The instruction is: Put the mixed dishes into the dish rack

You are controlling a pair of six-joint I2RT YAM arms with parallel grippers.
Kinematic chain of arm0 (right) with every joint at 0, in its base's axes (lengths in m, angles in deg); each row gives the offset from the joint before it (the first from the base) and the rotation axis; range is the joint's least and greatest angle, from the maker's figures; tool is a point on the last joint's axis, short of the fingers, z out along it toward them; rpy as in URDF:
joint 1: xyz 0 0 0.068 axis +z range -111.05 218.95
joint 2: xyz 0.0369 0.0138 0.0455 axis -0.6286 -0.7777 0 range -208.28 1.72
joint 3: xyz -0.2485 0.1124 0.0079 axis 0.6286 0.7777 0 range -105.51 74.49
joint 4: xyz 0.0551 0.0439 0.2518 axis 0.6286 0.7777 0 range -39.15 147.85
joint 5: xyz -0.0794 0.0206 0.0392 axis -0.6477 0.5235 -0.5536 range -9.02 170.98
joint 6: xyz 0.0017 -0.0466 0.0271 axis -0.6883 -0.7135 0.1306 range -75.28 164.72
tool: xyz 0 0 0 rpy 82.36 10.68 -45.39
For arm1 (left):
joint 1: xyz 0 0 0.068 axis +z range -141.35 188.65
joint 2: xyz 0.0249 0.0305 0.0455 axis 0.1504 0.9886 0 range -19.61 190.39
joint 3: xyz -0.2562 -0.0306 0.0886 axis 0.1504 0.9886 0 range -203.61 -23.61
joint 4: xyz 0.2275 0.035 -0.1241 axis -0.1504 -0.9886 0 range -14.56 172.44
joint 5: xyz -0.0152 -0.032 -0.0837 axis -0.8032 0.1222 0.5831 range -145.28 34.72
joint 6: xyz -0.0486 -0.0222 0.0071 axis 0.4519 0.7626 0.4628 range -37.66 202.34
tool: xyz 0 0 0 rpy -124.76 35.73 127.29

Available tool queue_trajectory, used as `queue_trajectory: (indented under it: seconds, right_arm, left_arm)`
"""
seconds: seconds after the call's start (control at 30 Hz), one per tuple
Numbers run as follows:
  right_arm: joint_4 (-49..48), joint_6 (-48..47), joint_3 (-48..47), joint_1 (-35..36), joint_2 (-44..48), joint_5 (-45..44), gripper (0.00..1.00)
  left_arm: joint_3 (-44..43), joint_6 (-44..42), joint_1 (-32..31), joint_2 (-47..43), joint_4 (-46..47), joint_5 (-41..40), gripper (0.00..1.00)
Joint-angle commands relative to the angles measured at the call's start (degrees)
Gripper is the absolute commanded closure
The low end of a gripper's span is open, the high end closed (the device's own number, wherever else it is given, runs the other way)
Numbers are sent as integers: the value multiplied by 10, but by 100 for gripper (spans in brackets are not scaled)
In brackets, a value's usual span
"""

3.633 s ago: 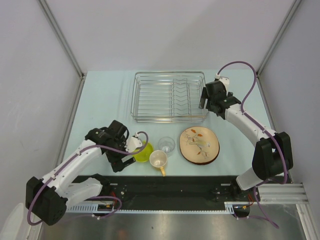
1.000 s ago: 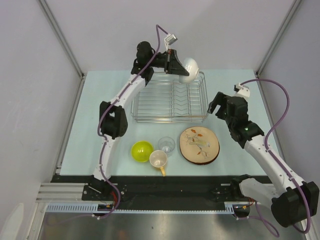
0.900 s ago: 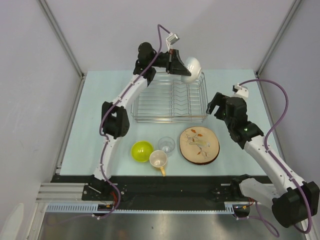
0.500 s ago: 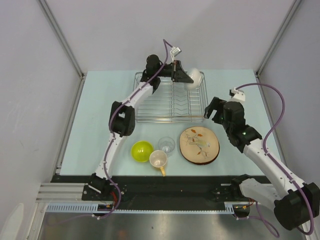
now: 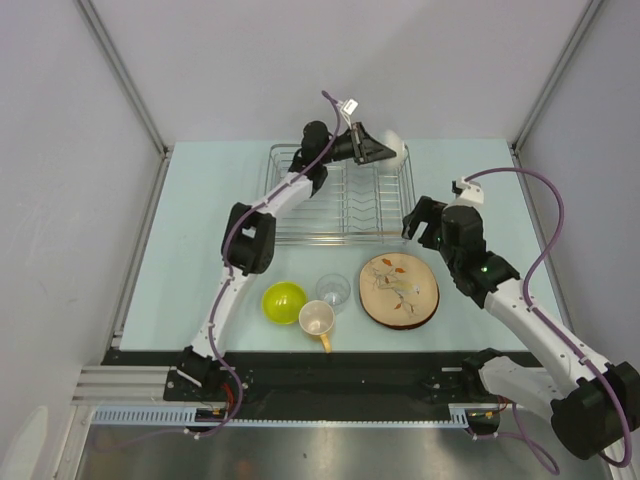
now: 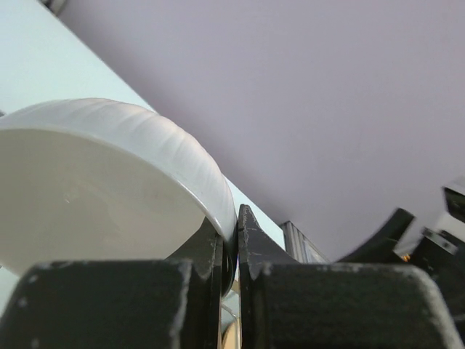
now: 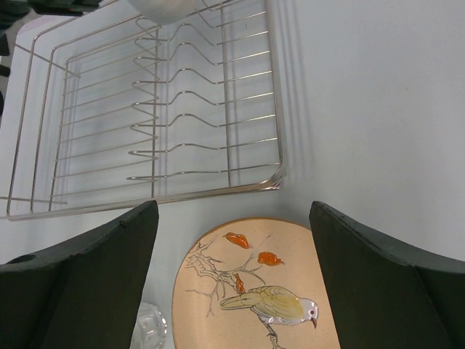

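Observation:
My left gripper (image 5: 377, 150) is shut on the rim of the white bowl (image 5: 393, 146), holding it over the far right corner of the chrome dish rack (image 5: 340, 238). In the left wrist view the jaws (image 6: 236, 218) pinch the bowl (image 6: 94, 189) by its edge. My right gripper (image 5: 419, 224) hangs open above the table just behind the wooden plate with a bird and leaves (image 5: 399, 290). Its wrist view shows that plate (image 7: 254, 291) between the wide fingers (image 7: 233, 211) and the rack (image 7: 218, 190) beyond, with no dishes in the part seen.
A lime-green bowl (image 5: 283, 301), a yellow-orange mug (image 5: 317, 320) and a small clear glass (image 5: 334, 290) stand together near the front, left of the plate. The glass (image 7: 152, 327) also shows at the bottom of the right wrist view. Grey walls enclose the table.
The left arm has reached further and lowered the white bowl toward the rack's far right corner. The right gripper has drifted left and nearer, toward the wooden plate.

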Motion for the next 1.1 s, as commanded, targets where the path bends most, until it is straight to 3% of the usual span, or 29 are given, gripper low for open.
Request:
queue_trajectory:
  seconds: [0.0, 0.3, 0.5, 0.57, 0.63, 0.7, 0.77, 0.87, 1.07]
  right_arm:
    - [-34, 13, 1, 6, 5, -1, 10]
    - [-35, 12, 0, 9, 28, -2, 10]
    - [-37, 10, 0, 8, 46, -2, 10]
    - [-40, 8, 0, 8, 47, -1, 10]
    - [-39, 9, 0, 6, 50, 0, 9]
    - [-38, 9, 0, 2, 52, 5, 9]
    - [-38, 10, 0, 2, 52, 5, 10]
    - [-34, 11, 0, 1, 53, 6, 9]
    - [-30, 11, 0, -5, 54, 8, 9]
  left_arm:
    - [27, -58, -18, -45, -11, -86, 100]
    - [66, -73, -25, -50, -19, -100, 100]
    - [58, -130, -27, -46, -85, -117, 98]
    - [59, -154, -27, -46, -108, -118, 83]
    - [61, -170, -28, -47, -122, -118, 75]
    - [61, -178, -27, -46, -121, -116, 55]
    - [55, -186, -27, -43, -124, -110, 50]
    - [36, -193, -27, -37, -136, -100, 32]
    - [51, -234, -26, -91, -153, -70, 28]
